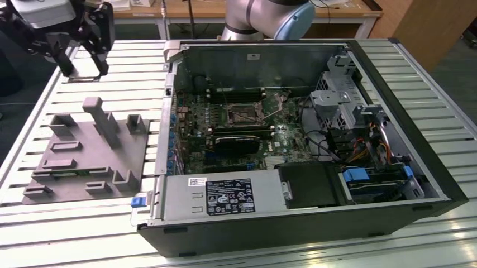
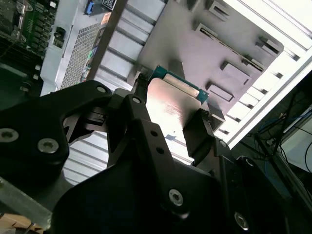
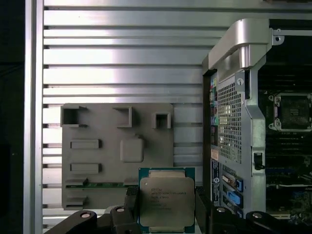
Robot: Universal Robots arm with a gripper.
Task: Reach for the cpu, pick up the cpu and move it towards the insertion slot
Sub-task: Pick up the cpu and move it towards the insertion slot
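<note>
The cpu (image 3: 166, 200), a pale silver square chip on a green edge, sits between my gripper's (image 3: 165, 207) two black fingers (image 3: 130, 199), which are shut on its opposite sides. In the second wrist view the cpu (image 2: 173, 105) shows again, clamped in the gripper (image 2: 170, 124). It hangs above the grey fixture plate (image 3: 117, 151). In the exterior view the gripper (image 1: 84, 68) is high at the far left, beyond the plate (image 1: 82, 151). The insertion slot (image 1: 242, 114), a dark square socket with a metal frame, lies on the green board inside the open computer case, also in the first wrist view (image 3: 292, 112).
The open computer case (image 1: 298, 145) lies on a slatted metal table (image 1: 67, 223), with a power supply (image 1: 223, 195) at its near side and drive cages and cables (image 1: 350, 128) on the exterior view's right. The case's metal rear wall (image 3: 234, 97) stands between the fixture and the board.
</note>
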